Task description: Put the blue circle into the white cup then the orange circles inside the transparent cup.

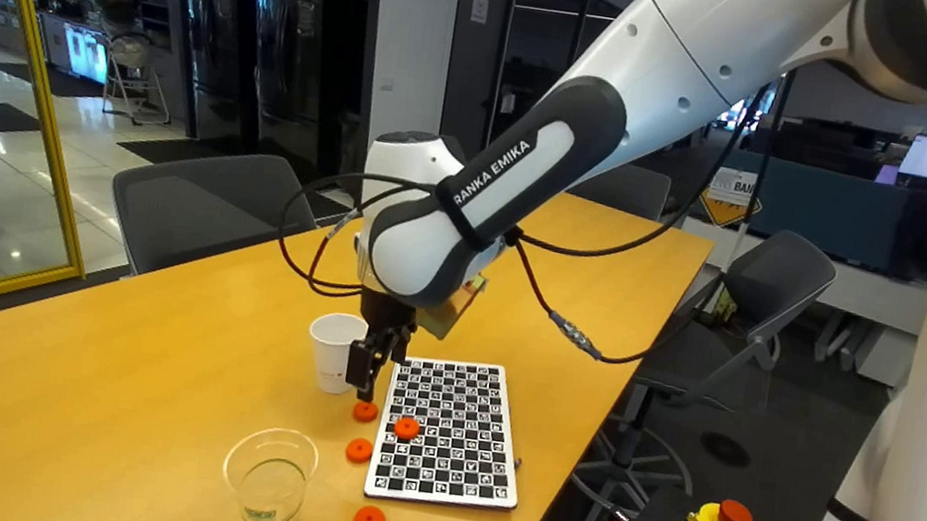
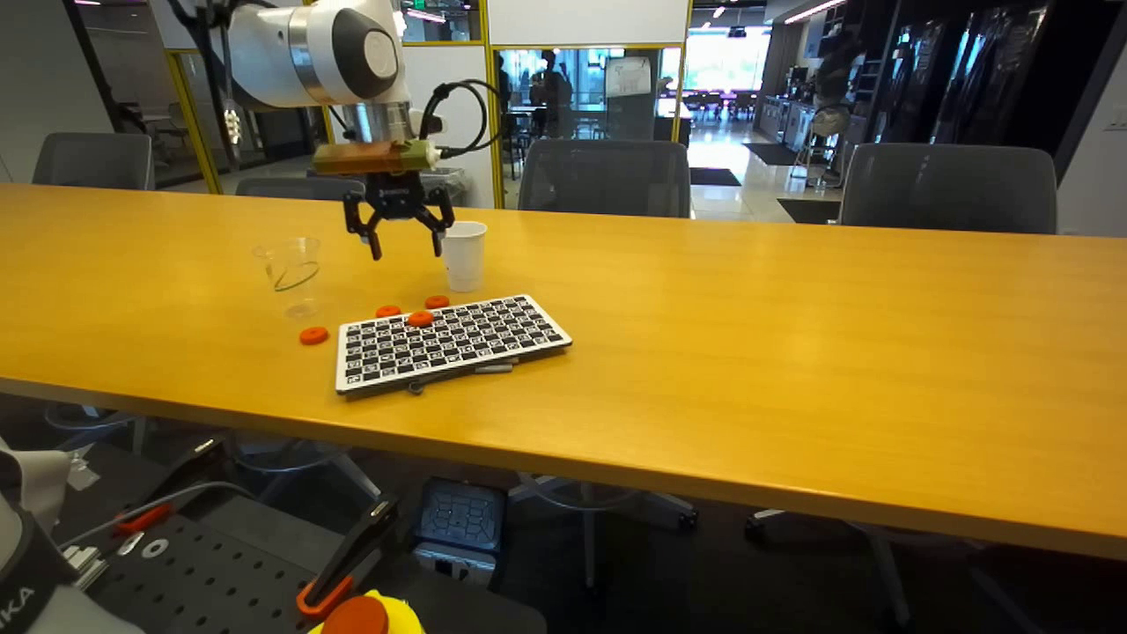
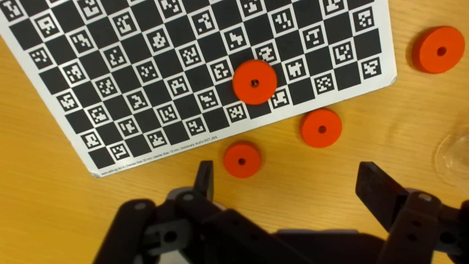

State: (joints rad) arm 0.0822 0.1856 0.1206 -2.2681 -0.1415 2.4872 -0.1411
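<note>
Wooden table [image 1: 135, 368]: near the checkerboard [image 1: 453, 434], your gripper [image 2: 407, 251] hangs spread, holding nothing; step presumably the orange circles [image 3: 242, 168], requiring you to lower and pinch one.

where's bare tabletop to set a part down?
Free: in an exterior view, table right of checkered board and white cup; in both exterior views, left of transparent cup. Crowded: between board and cups, where orange circles lie; open gripper hangs near white cup.

The transparent cup [image 1: 268, 489] looks plastic, the table [image 2: 748, 361] wooden.
</note>
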